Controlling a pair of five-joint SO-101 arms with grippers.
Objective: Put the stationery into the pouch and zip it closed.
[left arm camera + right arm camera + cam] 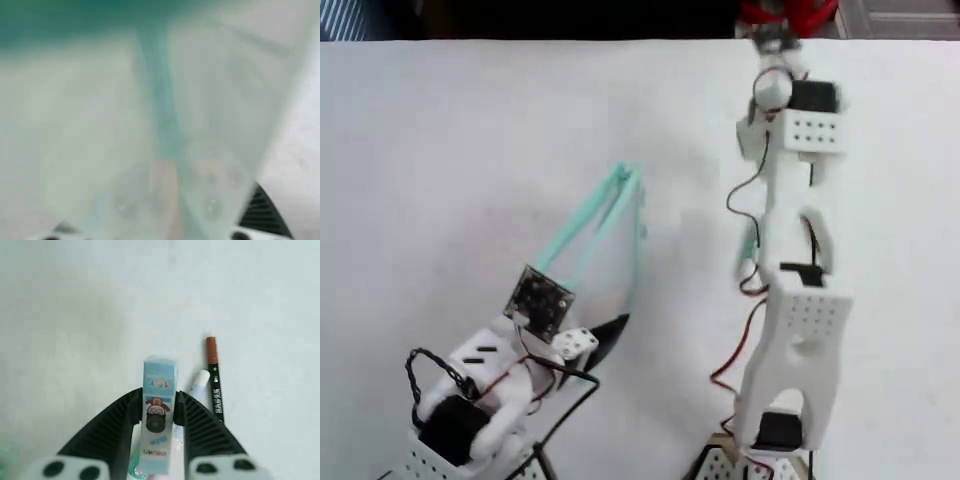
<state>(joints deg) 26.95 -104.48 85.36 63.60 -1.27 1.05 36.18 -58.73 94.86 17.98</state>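
The right gripper (159,397) clamps the eraser (160,375) just beside a pen (214,377), the left gripper (598,338) pinching the pouch (605,240) well apart, whose narrow mouth may snag the eraser and knock it loose.

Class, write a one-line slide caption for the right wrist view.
Right gripper shut on a blue eraser above the white table, with a brown-tipped black pen lying beside it.

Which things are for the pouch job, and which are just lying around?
Job: see-through plastic pouch with teal zip; light-blue boxed eraser, in right gripper; black pen with brown cap; white stick beside it.
Lying about: red object past the white table.
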